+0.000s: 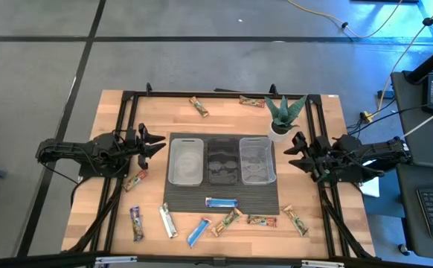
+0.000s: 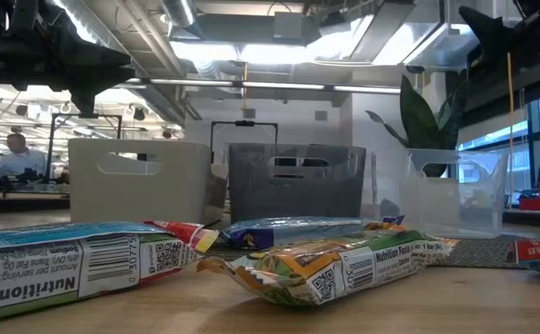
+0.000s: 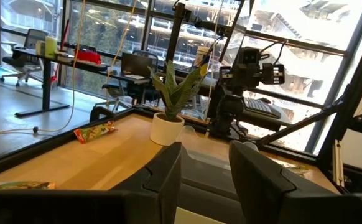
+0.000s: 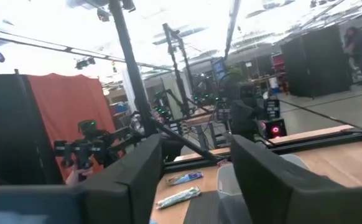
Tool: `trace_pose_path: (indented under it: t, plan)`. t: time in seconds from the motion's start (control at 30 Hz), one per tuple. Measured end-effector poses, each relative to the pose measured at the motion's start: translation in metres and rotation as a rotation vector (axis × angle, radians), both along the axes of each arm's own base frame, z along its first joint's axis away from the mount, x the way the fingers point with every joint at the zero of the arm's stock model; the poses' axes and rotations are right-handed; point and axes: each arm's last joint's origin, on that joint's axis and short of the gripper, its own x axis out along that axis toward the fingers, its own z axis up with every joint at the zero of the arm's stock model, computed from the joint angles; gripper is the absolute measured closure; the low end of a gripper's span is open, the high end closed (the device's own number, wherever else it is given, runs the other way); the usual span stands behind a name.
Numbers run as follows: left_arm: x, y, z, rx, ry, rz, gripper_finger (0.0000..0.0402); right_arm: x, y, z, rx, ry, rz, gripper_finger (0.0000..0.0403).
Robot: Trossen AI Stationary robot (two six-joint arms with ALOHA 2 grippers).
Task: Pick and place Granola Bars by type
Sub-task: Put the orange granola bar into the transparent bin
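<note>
Bars [image 2: 344, 269] lie scattered before three bins [image 1: 186, 161], awaiting sorting; left gripper [image 1: 157, 144] and right gripper [image 1: 294, 151] hover open, empty, flanking them.

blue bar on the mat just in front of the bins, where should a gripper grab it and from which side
Probably across the middle of the blue bar, coming straight down from above. It lies flat on the dark mat, long side running along the row of bins, with nothing touching it, so fingers closing across its narrow width have room on both sides. Both the left gripper and the right gripper are open.
</note>
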Motion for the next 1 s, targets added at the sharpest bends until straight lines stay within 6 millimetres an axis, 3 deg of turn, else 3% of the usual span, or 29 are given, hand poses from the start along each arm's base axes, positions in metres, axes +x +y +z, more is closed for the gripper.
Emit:
trace_pose_path:
  t: [0.13, 0.3, 0.5, 0.77, 1.0]
  plan:
    - [0.0, 0.0, 0.0, 0.0, 0.0, 0.003, 0.0274, 0.0, -0.003, 0.002, 0.026, -0.023, -0.088, 0.0164]
    - [0.0, 0.0, 0.0, 0.0, 0.0, 0.003, 0.0274, -0.002, -0.005, 0.007, 0.084, -0.068, -0.142, 0.015]
    - [0.0, 0.0, 0.0, -0.002, 0.0, 0.016, 0.0274, -0.007, -0.002, 0.028, -0.077, -0.146, -0.06, 0.0151]
    - [-0.001, 0.004, 0.0, -0.015, 0.001, 0.132, 0.0274, 0.016, -0.004, 0.056, -0.167, 0.274, -0.227, 0.0161]
    - [-0.001, 0.004, 0.0, -0.016, 0.001, 0.136, 0.0274, 0.051, 0.002, 0.097, -0.151, 0.622, -0.213, 0.0163]
